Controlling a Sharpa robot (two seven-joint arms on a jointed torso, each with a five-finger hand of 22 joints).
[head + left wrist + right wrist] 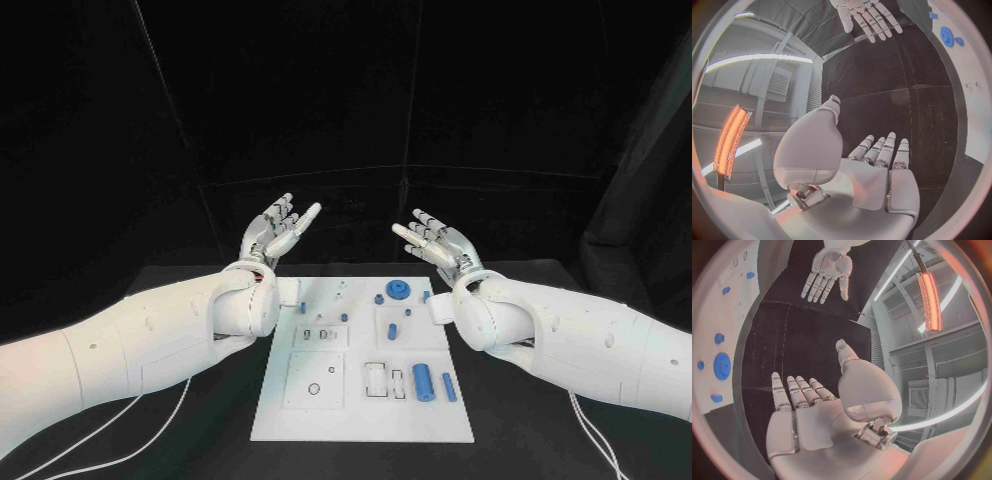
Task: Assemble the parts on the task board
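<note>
I see the black table (188, 400) with the white task board (361, 425) lying flat in its middle, between my two arms. By my judgement the assembly has hardly begun, or not at all: the blue parts lie scattered loose over the board.

My left hand (278, 230) is raised above the far edge of the board, palm facing inward, fingers straight and apart, holding nothing. My right hand (440, 240) mirrors it on the other side, fingers also spread and bare. Neither touches the board or any part.

On the board, the long blue cylinder (423, 382) lies on the near right, with a thinner blue pin (449, 387) just beside it. Farther back sits the blue gear (395, 291), with a small blue piece (426, 296) near it, and a short blue peg (391, 329) towards the middle. Several recesses, such as the rectangular slot (375, 379), look unfilled, so I judge nearly every placement is left to do.
</note>
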